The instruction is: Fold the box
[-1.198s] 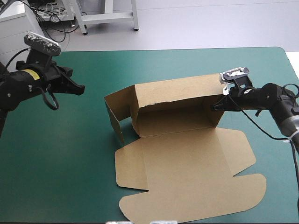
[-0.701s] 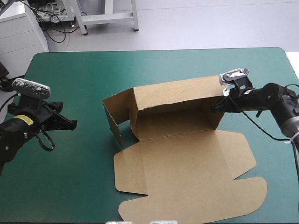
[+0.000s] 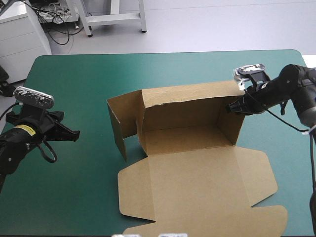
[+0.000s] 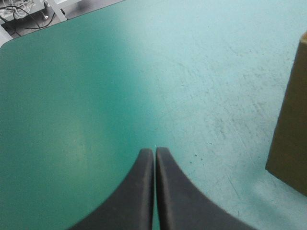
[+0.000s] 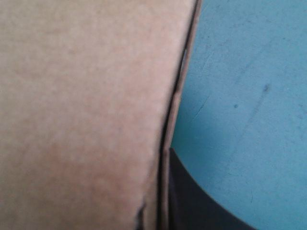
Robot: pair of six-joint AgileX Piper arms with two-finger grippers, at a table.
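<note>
The teal-green bench [image 3: 148, 69] fills the high view. The brown box [image 3: 197, 168] sits at centre and lower right of that frame, with its back wall and two side flaps raised and its large lid panel flat toward the bottom edge. The board looks light and stiff and likely bends only along its creases, so I judge a thin-edge grip near a fold best. At the right, the right hand [image 3: 233, 107] is clamped on the right flap's upper corner. At the left, the left hand [image 3: 74, 134] is closed on nothing, well apart from the box.
</note>
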